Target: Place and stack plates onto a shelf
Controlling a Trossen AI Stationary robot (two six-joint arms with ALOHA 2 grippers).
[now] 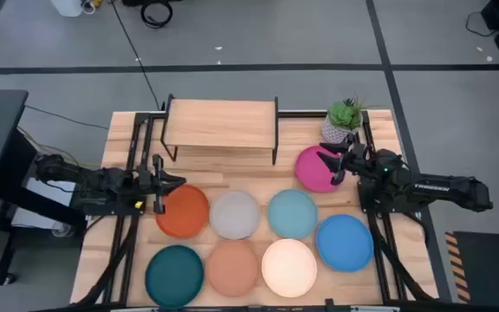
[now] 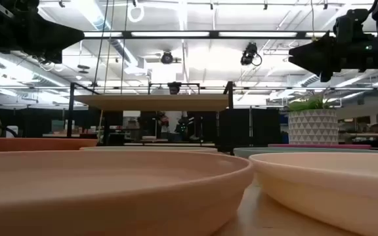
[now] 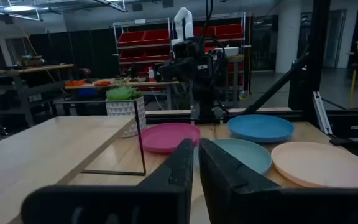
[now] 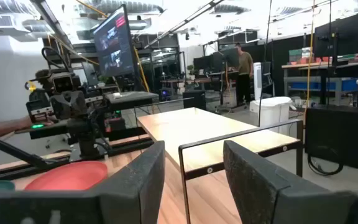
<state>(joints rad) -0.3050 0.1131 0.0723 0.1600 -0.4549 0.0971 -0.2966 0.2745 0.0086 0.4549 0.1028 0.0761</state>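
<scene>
Eight plates lie flat on the slatted table: magenta [image 1: 317, 167], orange [image 1: 182, 211], grey [image 1: 235, 214], pale blue [image 1: 292, 214], bright blue [image 1: 345, 243], dark teal [image 1: 174, 274], terracotta [image 1: 233, 267] and cream [image 1: 288, 267]. The shelf [image 1: 219, 126] stands on its black legs at the far middle, its plank top bare. My left gripper [image 1: 178, 180] hovers shut over the orange plate's far edge [image 3: 196, 163]. My right gripper [image 1: 328, 166] hangs open above the magenta plate [image 4: 194, 168]. The low view shows both grippers well above the table.
A potted plant [image 1: 343, 121] in a white pot stands at the far right, just beyond the magenta plate and beside the shelf's right legs. Black frame rails run along both sides of the table. A strip of bare wood lies between the shelf and the plate rows.
</scene>
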